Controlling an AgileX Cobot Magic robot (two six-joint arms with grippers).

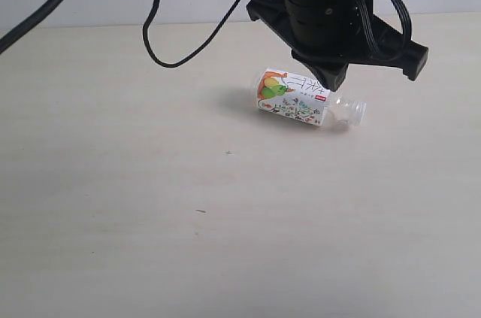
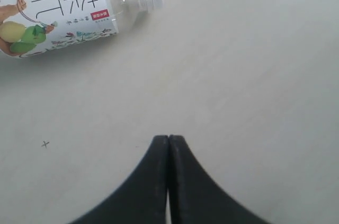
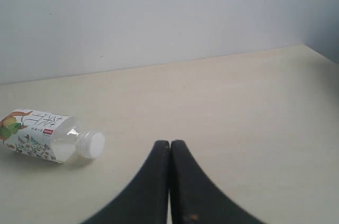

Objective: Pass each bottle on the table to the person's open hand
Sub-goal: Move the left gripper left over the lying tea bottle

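One bottle [image 1: 301, 98] lies on its side on the pale table [image 1: 150, 220]. It is clear, with a white label showing orange and green fruit and a clear cap pointing right. The left wrist view looks down on the bottle [image 2: 58, 12], which is well clear of my left gripper [image 2: 168, 137]; that gripper is shut and empty. My right gripper [image 3: 170, 142] is also shut with nothing in it, and the bottle [image 3: 37, 134] lies off to its side. A black arm [image 1: 331, 25] hangs over the bottle's neck end in the exterior view. The person's hand is out of view.
Black cables [image 1: 161, 40] loop down over the back of the table. A pale wall [image 3: 159, 17] rises behind the table. The table [image 3: 318, 54] ends at a far corner in the right wrist view.
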